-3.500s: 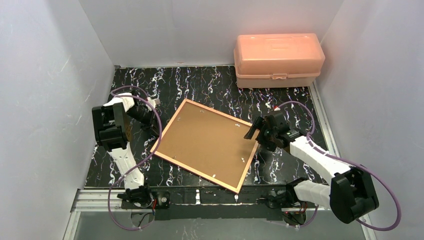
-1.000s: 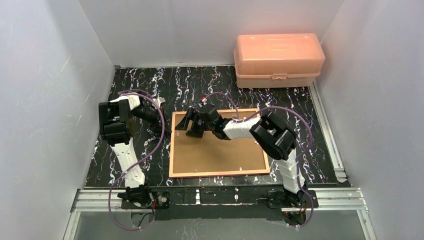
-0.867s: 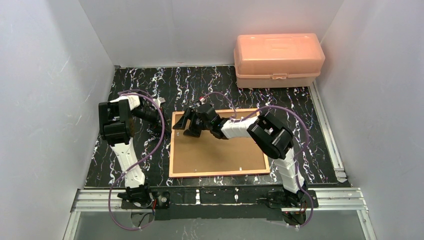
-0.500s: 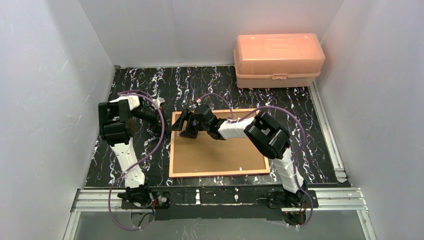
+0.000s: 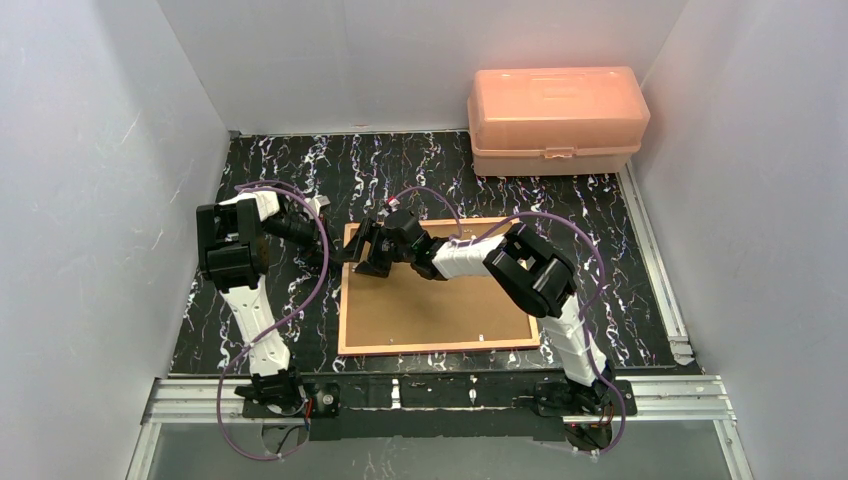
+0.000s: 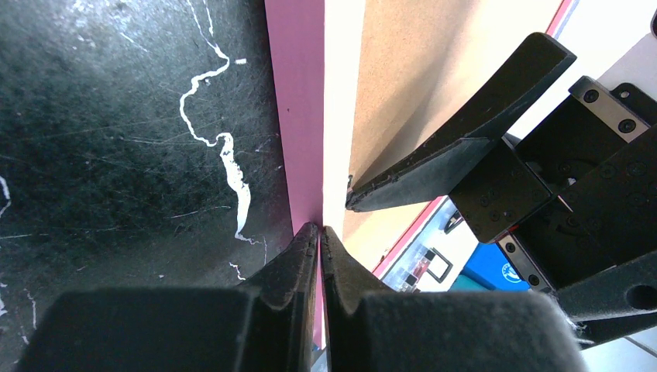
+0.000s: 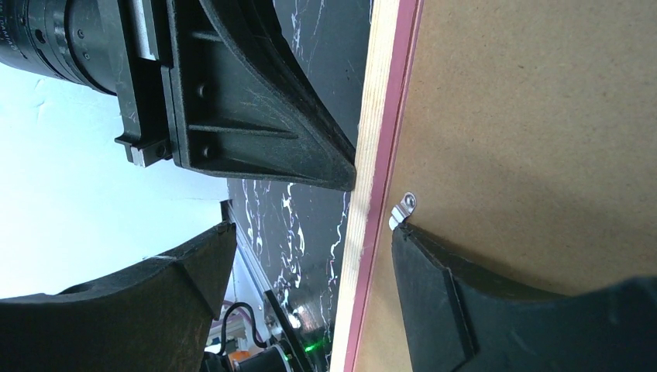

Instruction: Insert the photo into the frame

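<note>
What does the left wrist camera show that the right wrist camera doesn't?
Only the left wrist view: the left gripper seen from behind, shut, its tips at the pink edge of the frame. Only the right wrist view: a metal clip on the board, right by one finger of the open right gripper, which straddles the frame's edge. Both: the frame, the brown board, the black table and part of the other arm's gripper.
</note>
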Tool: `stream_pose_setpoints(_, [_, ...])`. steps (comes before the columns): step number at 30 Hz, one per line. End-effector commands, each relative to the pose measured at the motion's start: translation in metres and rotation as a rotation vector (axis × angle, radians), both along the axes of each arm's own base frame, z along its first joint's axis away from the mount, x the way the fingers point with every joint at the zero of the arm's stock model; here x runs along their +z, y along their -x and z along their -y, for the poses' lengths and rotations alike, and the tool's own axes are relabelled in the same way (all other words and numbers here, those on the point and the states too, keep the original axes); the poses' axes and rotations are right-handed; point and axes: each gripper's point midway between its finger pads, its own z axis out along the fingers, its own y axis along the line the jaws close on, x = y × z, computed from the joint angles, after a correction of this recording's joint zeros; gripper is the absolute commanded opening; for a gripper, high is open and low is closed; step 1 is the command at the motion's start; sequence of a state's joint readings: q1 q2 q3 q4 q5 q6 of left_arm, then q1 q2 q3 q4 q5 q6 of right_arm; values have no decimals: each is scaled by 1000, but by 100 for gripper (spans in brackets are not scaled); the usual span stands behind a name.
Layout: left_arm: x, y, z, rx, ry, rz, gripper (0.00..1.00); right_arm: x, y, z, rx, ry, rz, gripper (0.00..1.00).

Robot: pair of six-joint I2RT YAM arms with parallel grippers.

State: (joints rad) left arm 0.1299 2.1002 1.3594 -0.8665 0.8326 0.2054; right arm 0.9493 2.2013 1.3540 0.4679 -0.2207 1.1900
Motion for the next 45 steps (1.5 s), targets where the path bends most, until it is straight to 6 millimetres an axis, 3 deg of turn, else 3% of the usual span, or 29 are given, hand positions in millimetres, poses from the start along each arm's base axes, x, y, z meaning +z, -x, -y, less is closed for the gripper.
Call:
stream_pose_setpoints(1, [-4, 3, -4, -26, -39, 31, 3, 6, -4, -8, 10, -12, 28, 81])
stream_pose_setpoints(24, [-3, 2, -4, -22, -35, 36, 3, -5, -3, -7, -33, 45, 52, 81])
stream_pose_setpoints(45, [-1, 3, -4, -25, -35, 35, 3, -2, -11, -12, -49, 56, 90, 80])
